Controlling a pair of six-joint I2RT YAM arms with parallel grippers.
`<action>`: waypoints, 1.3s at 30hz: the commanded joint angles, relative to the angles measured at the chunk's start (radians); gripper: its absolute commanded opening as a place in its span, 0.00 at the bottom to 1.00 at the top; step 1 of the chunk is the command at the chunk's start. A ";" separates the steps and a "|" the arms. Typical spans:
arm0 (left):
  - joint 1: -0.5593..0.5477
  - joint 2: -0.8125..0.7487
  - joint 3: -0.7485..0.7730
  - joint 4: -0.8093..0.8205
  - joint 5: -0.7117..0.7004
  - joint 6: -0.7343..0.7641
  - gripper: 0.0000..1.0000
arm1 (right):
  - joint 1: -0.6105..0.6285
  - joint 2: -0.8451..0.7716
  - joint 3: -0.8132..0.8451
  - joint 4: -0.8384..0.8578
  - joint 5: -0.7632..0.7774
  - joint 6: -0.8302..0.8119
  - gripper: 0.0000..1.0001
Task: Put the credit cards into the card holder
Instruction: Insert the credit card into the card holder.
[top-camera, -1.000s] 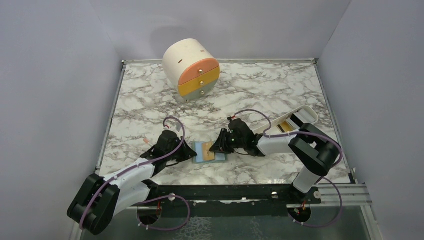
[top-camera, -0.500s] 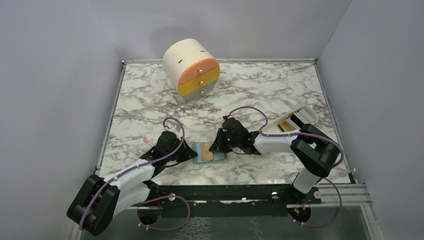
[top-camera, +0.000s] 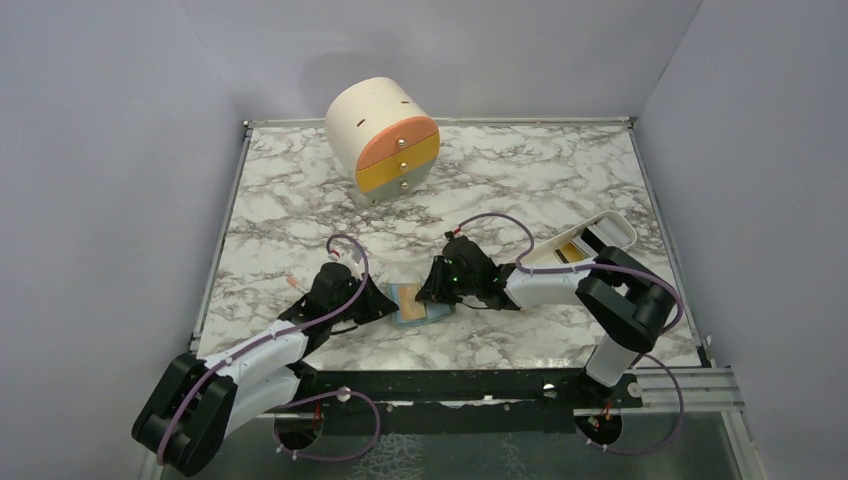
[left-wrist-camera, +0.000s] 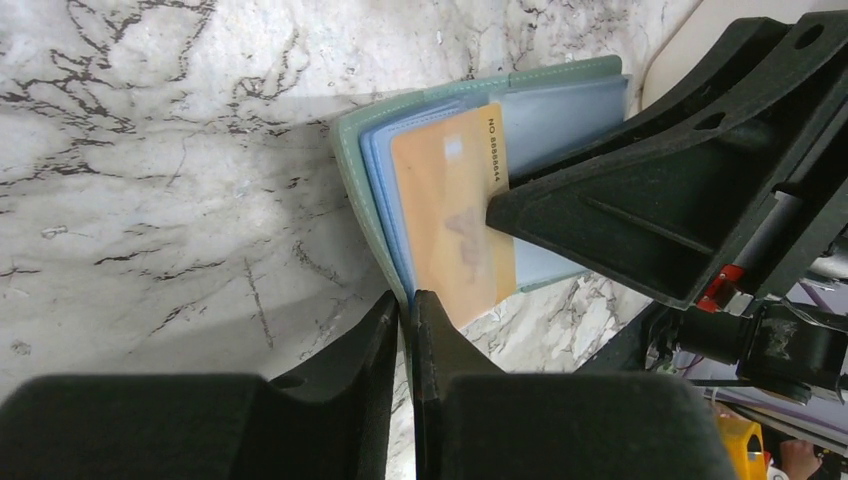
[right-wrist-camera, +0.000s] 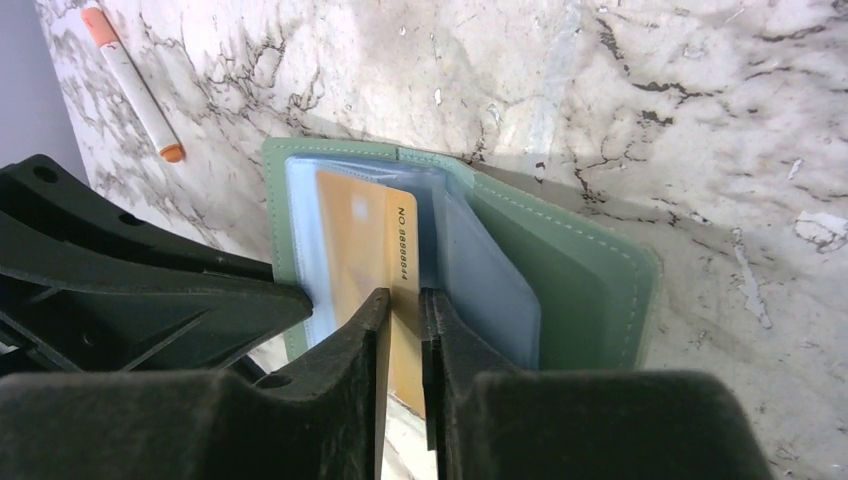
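The wallet (right-wrist-camera: 590, 290) lies open on the desk (right-wrist-camera: 700, 100), the tan card (right-wrist-camera: 360, 235) partly in among its clear sleeves. The right pincer (right-wrist-camera: 405, 300) clamps the card's free end; the left pincer (left-wrist-camera: 407, 305) stands almost closed at the wallet's edge (grip not discernible). The card is probably light, stiff and slick, best held by that end; the wallet looks limp and likely to slide.

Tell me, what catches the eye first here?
The left arm and right arm meet over a green wallet near the front of the table, the right jaws pinching an orange card partly in its sleeve. Behind stands a cream drum with orange, yellow and grey drawers.
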 joint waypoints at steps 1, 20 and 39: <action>-0.003 -0.017 -0.007 0.081 0.050 -0.008 0.11 | 0.014 -0.005 0.012 -0.007 0.058 -0.001 0.21; -0.003 -0.008 -0.007 0.067 0.038 0.014 0.00 | 0.014 0.004 0.046 -0.065 0.026 -0.095 0.26; -0.003 0.022 0.017 0.058 0.032 0.043 0.00 | 0.014 0.025 0.024 0.070 -0.069 -0.032 0.23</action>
